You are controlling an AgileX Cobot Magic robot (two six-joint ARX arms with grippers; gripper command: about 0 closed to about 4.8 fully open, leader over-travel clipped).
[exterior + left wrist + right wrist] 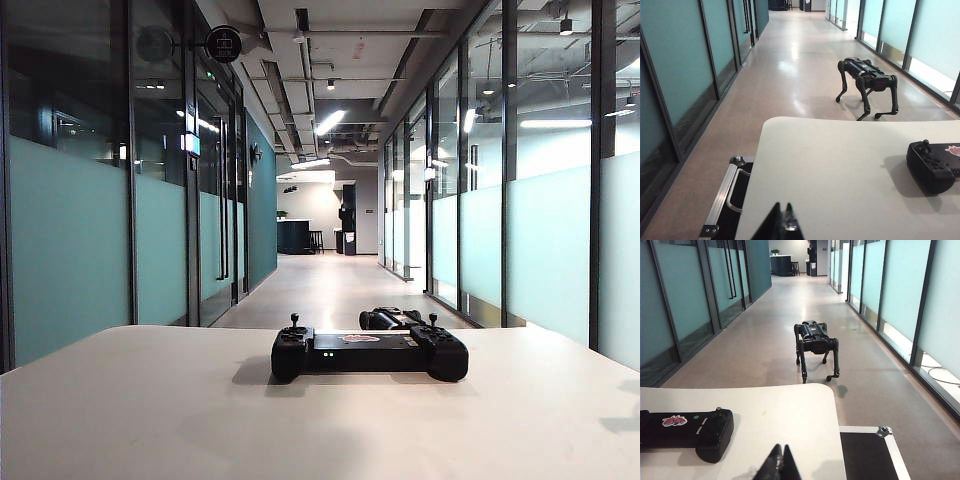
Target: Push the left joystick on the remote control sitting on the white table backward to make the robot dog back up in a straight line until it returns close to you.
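robot dog (816, 347) stands just beyond white table (150, 420) | remote control (368, 352) untouched | left gripper (781, 223), right gripper (779, 463) pulled back, closed, empty — backing up apparently done

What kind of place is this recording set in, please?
Most likely an office corridor: frosted glass partition walls line both sides, ceiling strip lights run down a long polished floor, where the robot dog stands beyond the white table.

A black metal-edged case (725, 200) sits under the white table.
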